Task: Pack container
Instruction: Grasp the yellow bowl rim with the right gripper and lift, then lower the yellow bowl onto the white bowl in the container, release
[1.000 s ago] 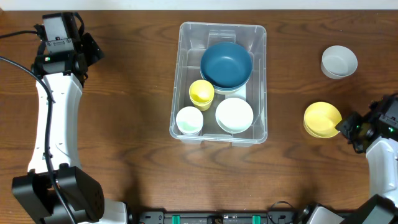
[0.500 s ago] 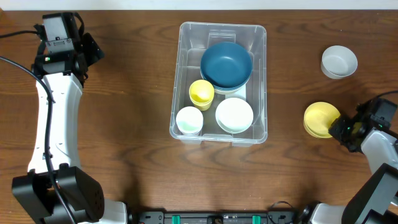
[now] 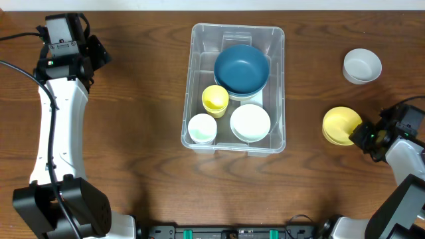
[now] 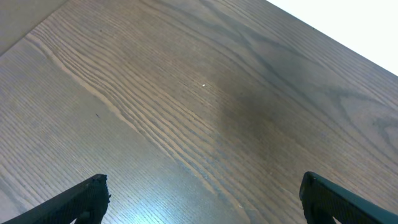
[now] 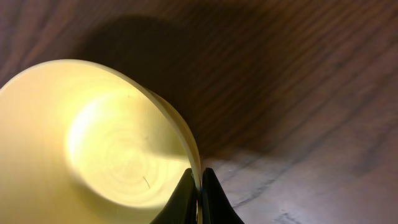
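The container, at the centre of the overhead frame, already holds a blue bowl, a white bowl, a yellow cup and a white cup. Two bowls are left outside, at the right. The right end effector pinches the rim of the yellow bowl, and the pale bowl lies above it. The left end effector is wide and empty.

Large clear plastic container sitting upright, open-topped, mid-counter, rounded corners. Inside lying blue bowl at far end, yellow cup mid-left, white cup and white bowl at near end.
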Controlling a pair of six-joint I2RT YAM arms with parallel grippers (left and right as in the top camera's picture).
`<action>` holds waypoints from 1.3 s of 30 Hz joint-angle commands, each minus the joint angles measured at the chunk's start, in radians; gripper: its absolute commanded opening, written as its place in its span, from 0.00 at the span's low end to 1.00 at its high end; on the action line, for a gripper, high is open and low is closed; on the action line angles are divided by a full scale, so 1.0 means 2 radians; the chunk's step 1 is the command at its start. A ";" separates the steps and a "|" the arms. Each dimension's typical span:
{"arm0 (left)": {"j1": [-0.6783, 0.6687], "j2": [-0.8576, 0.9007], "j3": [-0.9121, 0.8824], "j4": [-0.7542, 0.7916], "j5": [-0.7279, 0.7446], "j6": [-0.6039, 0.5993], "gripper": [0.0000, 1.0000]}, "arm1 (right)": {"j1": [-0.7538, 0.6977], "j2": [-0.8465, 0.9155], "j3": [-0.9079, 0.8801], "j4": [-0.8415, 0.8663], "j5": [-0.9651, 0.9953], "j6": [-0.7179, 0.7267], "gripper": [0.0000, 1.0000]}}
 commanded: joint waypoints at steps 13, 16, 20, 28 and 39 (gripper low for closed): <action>0.002 -0.007 0.006 -0.002 -0.006 0.001 0.98 | 0.125 -0.114 0.185 -0.117 -0.055 -0.002 0.01; 0.002 -0.007 0.006 -0.002 -0.006 0.001 0.98 | 0.199 -0.113 0.239 -0.138 -0.006 -0.014 0.01; 0.002 -0.007 0.006 -0.002 -0.006 0.001 0.98 | 0.303 -0.113 0.267 -0.136 0.069 -0.019 0.01; 0.002 -0.007 0.006 -0.002 -0.006 0.001 0.98 | 0.460 -0.077 0.267 -0.134 0.168 -0.019 0.01; 0.002 -0.007 0.006 -0.002 -0.006 0.001 0.98 | 0.492 0.012 0.267 -0.173 0.189 -0.018 0.01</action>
